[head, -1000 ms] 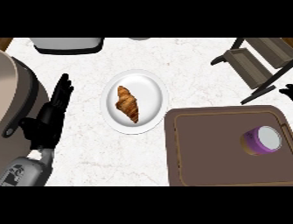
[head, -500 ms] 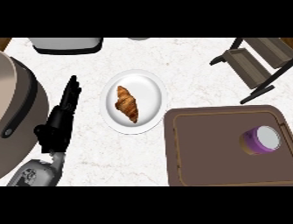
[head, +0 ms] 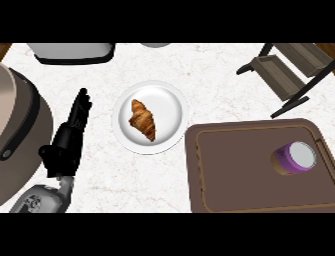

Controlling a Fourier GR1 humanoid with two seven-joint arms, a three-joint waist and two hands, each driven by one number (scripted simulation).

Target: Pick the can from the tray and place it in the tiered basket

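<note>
Purple can with pale grey lid stands upright in brown tray (head: 222, 195), right side of it. You see only left hand (head: 67, 140) w/ fingers straight, open, holding nothing, beside plate (head: 162, 100) w/ croissant (head: 143, 119). Tiered basket (head: 288, 70) is at tabletop (head: 214, 65) top right.

Purple can (head: 297, 156) with pale grey lid, brown tray (head: 222, 185), white plate (head: 162, 100), golden-brown croissant (head: 143, 120), white marbled counter (head: 222, 95).

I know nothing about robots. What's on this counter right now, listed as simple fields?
can: purple round can with pale grey top, upright on the tray's right side
tray: brown rectangular tray, lower right
basket: dark tiered basket, upper right
plate: white round plate holding a brown croissant
left hand: black left hand, open, beside the plate
right hand: not visible
</note>
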